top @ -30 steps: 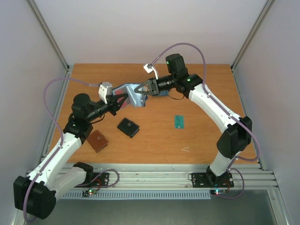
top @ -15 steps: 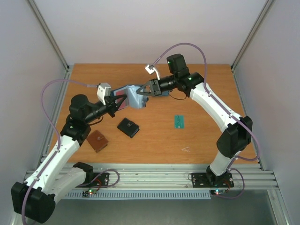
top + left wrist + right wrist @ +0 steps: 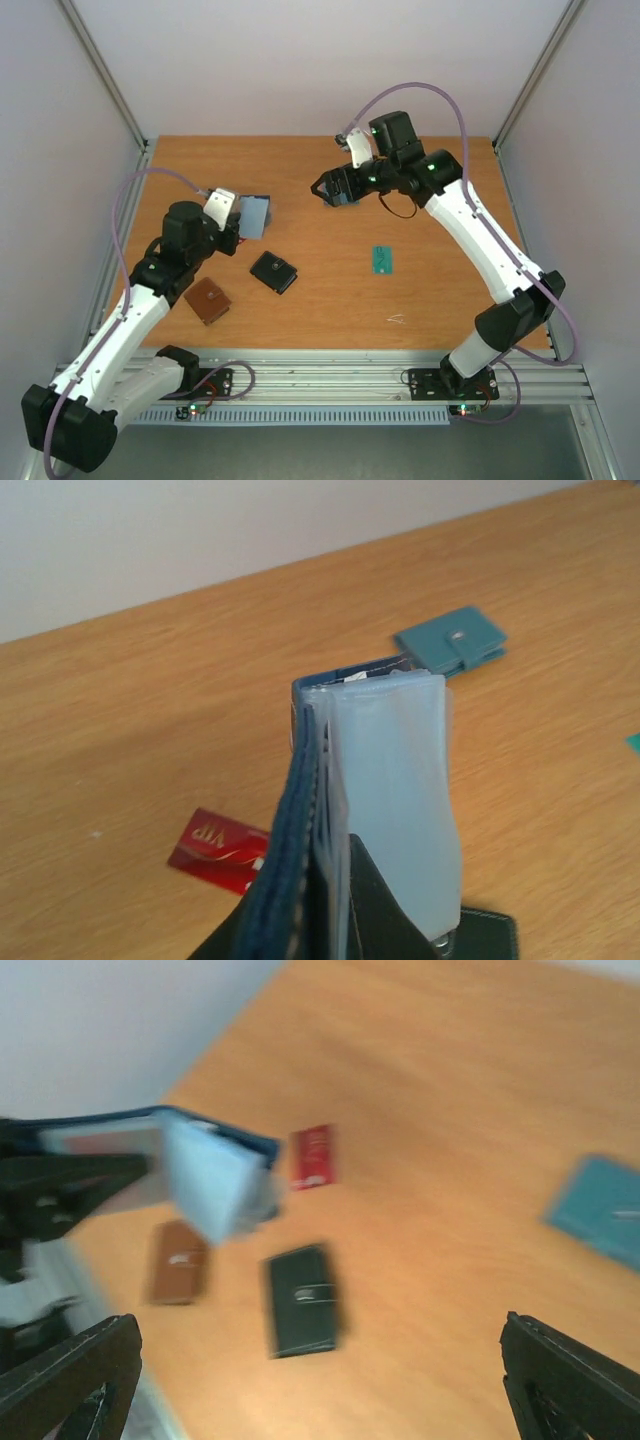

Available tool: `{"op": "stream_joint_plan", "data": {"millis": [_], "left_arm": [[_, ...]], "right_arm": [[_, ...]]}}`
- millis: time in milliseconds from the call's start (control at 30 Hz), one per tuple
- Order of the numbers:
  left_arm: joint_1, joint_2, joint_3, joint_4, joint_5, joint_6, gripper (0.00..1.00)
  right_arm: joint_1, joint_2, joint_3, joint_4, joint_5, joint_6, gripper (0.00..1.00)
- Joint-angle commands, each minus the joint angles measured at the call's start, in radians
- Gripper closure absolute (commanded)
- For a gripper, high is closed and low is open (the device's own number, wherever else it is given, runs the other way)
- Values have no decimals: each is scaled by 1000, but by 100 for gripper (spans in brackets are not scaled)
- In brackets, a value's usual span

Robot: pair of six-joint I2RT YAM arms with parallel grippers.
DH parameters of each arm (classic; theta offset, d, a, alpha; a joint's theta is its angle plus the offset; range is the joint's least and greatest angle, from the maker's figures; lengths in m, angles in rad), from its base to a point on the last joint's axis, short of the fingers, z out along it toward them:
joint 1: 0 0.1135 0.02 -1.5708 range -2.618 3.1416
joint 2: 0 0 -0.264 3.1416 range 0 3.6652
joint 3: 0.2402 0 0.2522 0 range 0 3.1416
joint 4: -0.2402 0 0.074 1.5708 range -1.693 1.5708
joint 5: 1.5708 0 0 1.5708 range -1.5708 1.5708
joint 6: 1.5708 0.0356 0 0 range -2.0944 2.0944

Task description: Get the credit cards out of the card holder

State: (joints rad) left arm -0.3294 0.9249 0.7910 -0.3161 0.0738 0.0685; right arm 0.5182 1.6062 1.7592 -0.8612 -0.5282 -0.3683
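Note:
My left gripper (image 3: 238, 228) is shut on the lower end of the navy card holder (image 3: 380, 770), which stands up above the table with its pale clear pockets fanned out. The same card holder (image 3: 256, 214) shows at the centre left from above. A red credit card (image 3: 220, 842) lies flat on the table under it, also seen as the red card (image 3: 312, 1156) in the right wrist view. A teal-green credit card (image 3: 382, 259) lies at the centre right. My right gripper (image 3: 328, 190) hangs open and empty, well to the right of the holder (image 3: 200, 1175).
A black wallet (image 3: 274, 271) and a brown wallet (image 3: 208, 300) lie on the table in front of the left arm. A teal wallet with a snap tab (image 3: 452, 648) lies further back, below the right gripper. Grey walls close in the table's sides.
My right gripper has opened wide and pulled back to the right, away from the holder. The left arm has drawn the holder back to the left.

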Motion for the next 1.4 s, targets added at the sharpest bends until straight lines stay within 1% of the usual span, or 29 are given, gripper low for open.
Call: {"op": "stream_joint_plan", "data": {"millis": [0, 33, 67, 100, 167, 200, 233, 300, 433, 567, 633, 700, 767, 800, 933, 967, 1033, 1100, 1133, 1167, 1200, 1300, 1367], "left_arm": [[-4, -24, 23, -8, -118, 119, 100], [-3, -27, 27, -2, -104, 96, 100], [-2, -31, 29, 3, -82, 33, 100], [-3, -37, 27, 8, -30, -10, 100], [-1, -53, 13, 15, 50, -172, 100], [0, -60, 4, 15, 83, -224, 100], [2, -66, -3, 14, 110, -282, 100], [3, -73, -8, 10, 137, -347, 100], [10, -82, -3, 69, 194, -393, 100], [17, -94, -16, 211, 372, -459, 100], [19, -99, -27, 281, 418, -503, 100], [24, -99, -34, 360, 457, -534, 100], [29, -97, -41, 411, 500, -560, 100], [31, -95, -45, 435, 520, -572, 100], [40, -75, -40, 506, 577, -615, 100], [44, -70, -36, 526, 600, -631, 100], [47, -63, -23, 555, 644, -640, 100], [52, -57, -4, 546, 665, -633, 100], [57, -54, 6, 528, 665, -629, 100], [61, -50, 17, 501, 666, -628, 100], [64, -47, 29, 483, 671, -627, 100], [62, -46, 50, 459, 713, -628, 100], [62, -57, 58, 436, 719, -623, 100]], "right_arm": [[182, -11, 134, -223, 685, -121, 2], [215, -11, 130, -218, 702, -130, 2], [238, -17, 117, -204, 671, -126, 2], [247, -22, 96, -178, 614, -112, 2], [255, -28, 58, -112, 460, -57, 1], [258, -25, 44, -74, 419, -26, 2], [261, -20, 39, -39, 399, -1, 1], [264, -1, 44, -10, 404, 70, 1], [264, 20, 13, 68, 280, 113, 1], [263, 21, -26, 116, 152, 99, 2], [257, 27, -25, 93, 158, 102, 2], [219, 22, -37, 83, 113, 135, 1], [172, 5, -77, 122, 28, 168, 2], [167, 3, -89, 126, 11, 158, 1], [166, 24, -72, 52, -78, 46, 2], [163, 15, -89, 63, -91, 31, 2], [152, -20, -129, 121, -162, 24, 2], [141, -47, -150, 183, -242, 36, 1], [140, -50, -150, 201, -264, 36, 4], [140, -47, -145, 211, -286, 36, 9], [139, -43, -135, 215, -299, 41, 19], [140, -40, -143, 278, -326, 100, 63], [140, -52, -173, 325, -313, 143, 93]]}}
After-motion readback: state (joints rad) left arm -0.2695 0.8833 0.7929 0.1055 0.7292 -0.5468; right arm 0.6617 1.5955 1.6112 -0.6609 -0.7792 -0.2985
